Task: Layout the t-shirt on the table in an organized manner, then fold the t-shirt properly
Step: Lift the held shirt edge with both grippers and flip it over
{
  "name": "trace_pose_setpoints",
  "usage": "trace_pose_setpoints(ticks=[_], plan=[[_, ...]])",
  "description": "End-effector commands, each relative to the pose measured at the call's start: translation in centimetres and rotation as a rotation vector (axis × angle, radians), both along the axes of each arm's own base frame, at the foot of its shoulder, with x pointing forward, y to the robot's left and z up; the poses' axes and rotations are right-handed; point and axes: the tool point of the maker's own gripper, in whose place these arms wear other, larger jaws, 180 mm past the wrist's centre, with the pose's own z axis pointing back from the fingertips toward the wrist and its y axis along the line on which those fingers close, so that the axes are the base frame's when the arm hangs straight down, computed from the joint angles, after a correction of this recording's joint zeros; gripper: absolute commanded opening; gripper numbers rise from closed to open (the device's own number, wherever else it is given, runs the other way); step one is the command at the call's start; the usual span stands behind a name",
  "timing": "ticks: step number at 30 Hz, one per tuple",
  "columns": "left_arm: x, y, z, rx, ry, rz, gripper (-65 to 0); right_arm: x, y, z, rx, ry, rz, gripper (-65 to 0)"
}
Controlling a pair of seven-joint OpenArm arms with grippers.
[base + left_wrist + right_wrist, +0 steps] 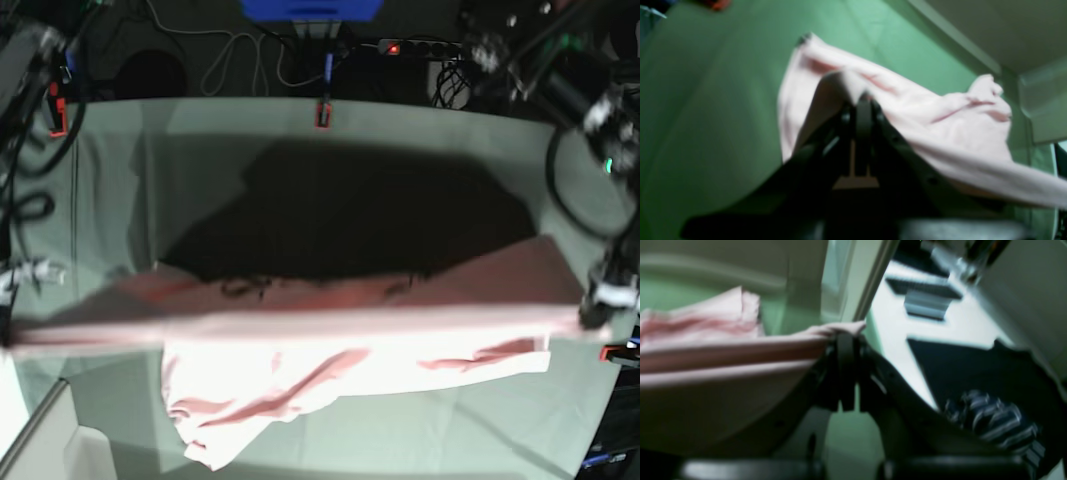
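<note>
From the left wrist camera, the dark left claw (864,100) is pressed together on a fold of the pale pink, soft cotton short-sleeved t-shirt (940,133); the cloth rises to a peak right at the claw tips and drapes away to the claw's right, hanging above the pale grey-green cloth-covered surface (706,116) that lies beyond and below the claw. The picture is blurred, so which part of the shirt is pinched cannot be told. From the right wrist camera, the dark right claw (846,336) is likewise shut on a pinch of the t-shirt (723,350), which stretches away to the claw's left in a taut band with bunched folds behind it; beyond the claw lies only a blurred background. From the base camera, the t-shirt (330,360) is drawn into a long, straight line between the right claw at the frame's left edge and the left claw (592,318) at the frame's right, the two well apart; the rest of the shirt hangs below that line, crumpled, with its lower part resting on the surface (120,160). A broad dark shadow falls on the surface behind the shirt. By the look of it, the laying-out step is underway: the shirt is spread wide but not yet flat, and no fold has been made.
</note>
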Motion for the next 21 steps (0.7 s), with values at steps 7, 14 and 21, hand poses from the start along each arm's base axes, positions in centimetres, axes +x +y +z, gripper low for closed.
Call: trace_pose_setpoints(ticks=[7,14,21], plan=[[11.8,-5.7,10.3,0.094,-0.180,-0.158,-64.5,7.7,0.0,9.1,-0.045,-0.132,0.041,-65.0],[21.6,-12.2,21.8,0.113,-0.355,-0.290,-64.5,15.3,-2.7,18.7,-0.013,-0.227,0.028,-65.0],[25.5,-17.3,26.6,0.038,-0.412,-0.387,-64.5,17.3,-6.6,30.1,-0.011,-0.366,-0.009,-65.0]])
